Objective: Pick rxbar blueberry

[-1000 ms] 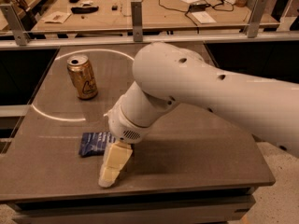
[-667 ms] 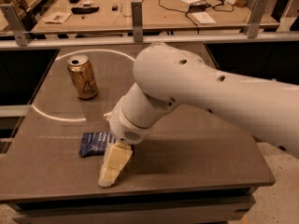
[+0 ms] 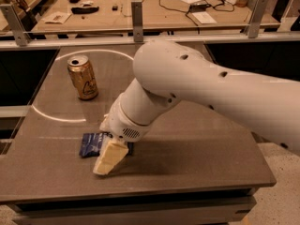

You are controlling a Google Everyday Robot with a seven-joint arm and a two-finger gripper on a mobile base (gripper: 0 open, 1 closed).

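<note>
The rxbar blueberry (image 3: 91, 144) is a flat dark navy-blue wrapper lying on the grey table (image 3: 197, 144), near its front left. My gripper (image 3: 108, 157) hangs from the big white arm and reaches down onto the bar's right end, covering that part of it. The bar's left half shows beside the gripper. The bar lies flat on the table.
A gold can (image 3: 83, 78) stands upright at the back left of the table, inside a white circle line. The table's front edge runs just below the gripper. Behind the table are a metal rail and a wooden bench with cables and small items.
</note>
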